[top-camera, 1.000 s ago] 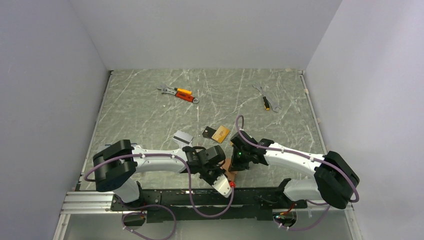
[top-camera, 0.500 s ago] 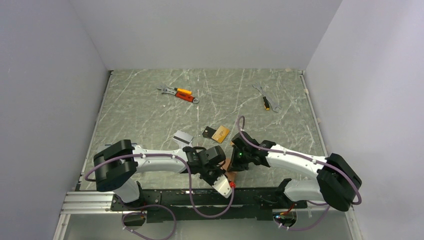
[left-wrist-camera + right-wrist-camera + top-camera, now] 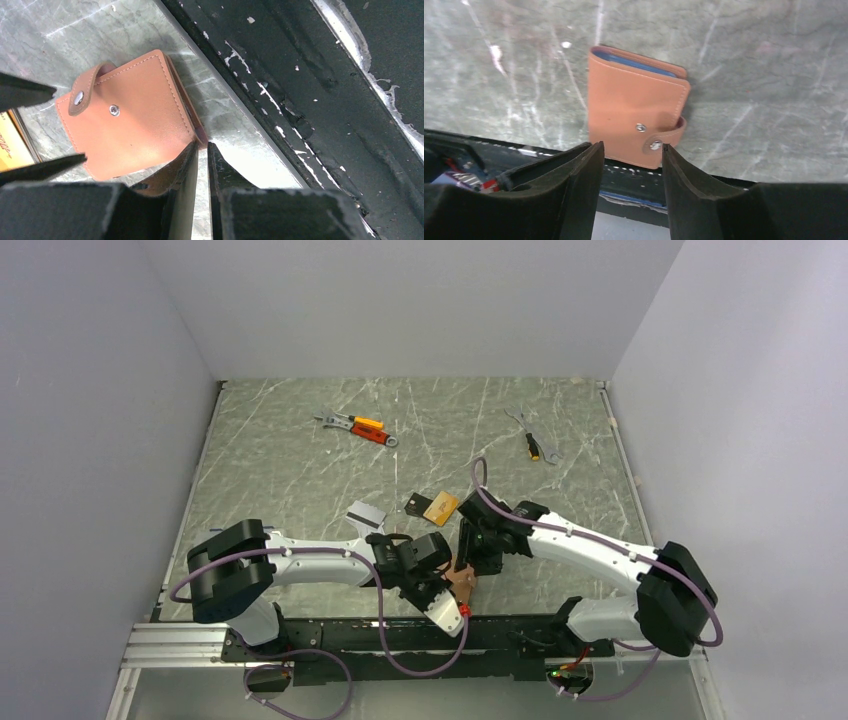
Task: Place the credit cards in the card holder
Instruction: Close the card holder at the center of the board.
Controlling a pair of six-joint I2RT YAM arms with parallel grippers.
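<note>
The card holder (image 3: 462, 580) is a salmon-tan leather wallet lying folded at the table's near edge, its strap unsnapped; it also shows in the left wrist view (image 3: 130, 115) and the right wrist view (image 3: 636, 117). My left gripper (image 3: 451, 590) (image 3: 202, 150) is almost shut, its tips pinching the holder's near corner. My right gripper (image 3: 466, 558) (image 3: 630, 150) is open and empty, just above the holder's strap end. A silver-grey card (image 3: 365, 513), a black card (image 3: 415, 504) and an orange-gold card (image 3: 441, 506) lie on the table behind the arms. The fourth card is hidden.
The black base rail (image 3: 300, 100) runs right beside the holder at the near edge. Orange-handled tools (image 3: 358, 427) lie at the far middle and a small tool (image 3: 537, 445) at the far right. Grey walls close in the table.
My right gripper has drawn back from the card holder toward the far side, uncovering more of it. The left gripper has stayed at the holder's corner.
</note>
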